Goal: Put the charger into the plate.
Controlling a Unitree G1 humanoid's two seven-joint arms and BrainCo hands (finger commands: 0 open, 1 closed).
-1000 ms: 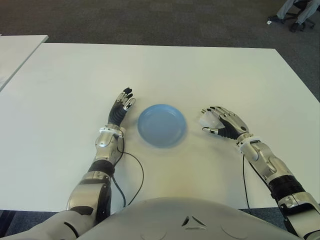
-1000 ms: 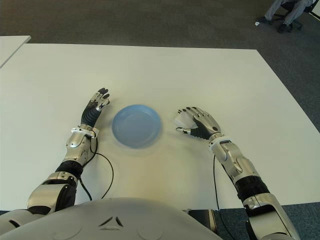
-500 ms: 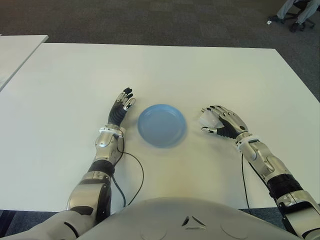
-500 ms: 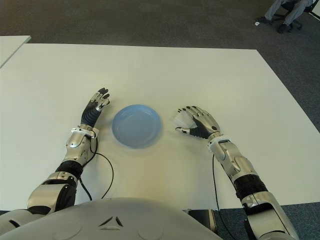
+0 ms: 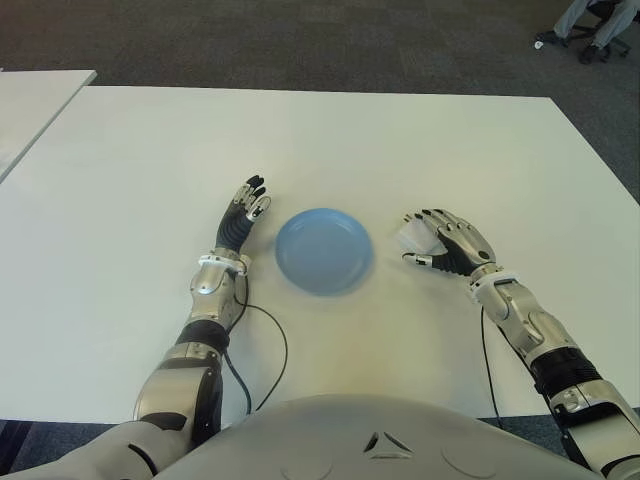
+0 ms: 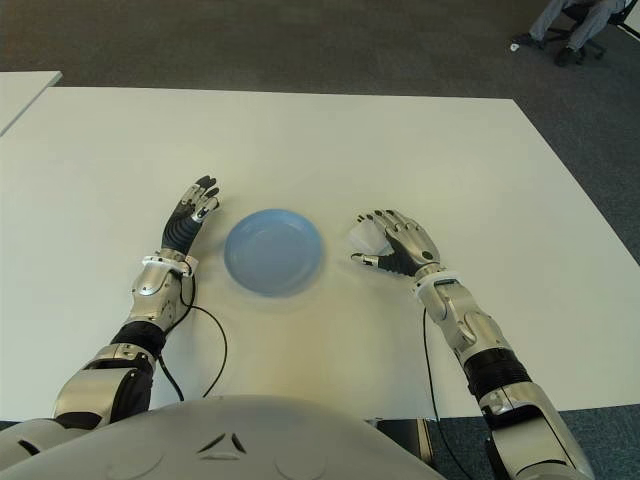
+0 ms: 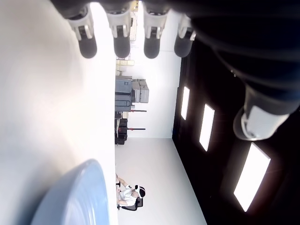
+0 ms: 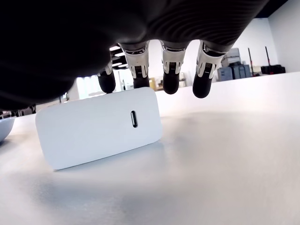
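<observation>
The white charger (image 8: pixel 98 126) sits on the tabletop (image 5: pixel 330 150) just right of the blue plate (image 5: pixel 323 250). The right hand (image 5: pixel 445 243) arches over it, fingers (image 8: pixel 171 70) spread, holding nothing. The left hand (image 5: pixel 243 218) shows left of the plate, fingers extended.

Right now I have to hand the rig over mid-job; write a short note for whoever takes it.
Right hand: over the white charger, fingers arched above it, not closed; nothing grasped.
Left hand: open, holding nothing, showing left of the plate.
Charger sits on the table, right of the blue plate, apart from it. Plate holds nothing.
Done: the right hand is positioned at the charger.
Left: close the fingers on the charger, lift, carry it left over the plate, release.
</observation>
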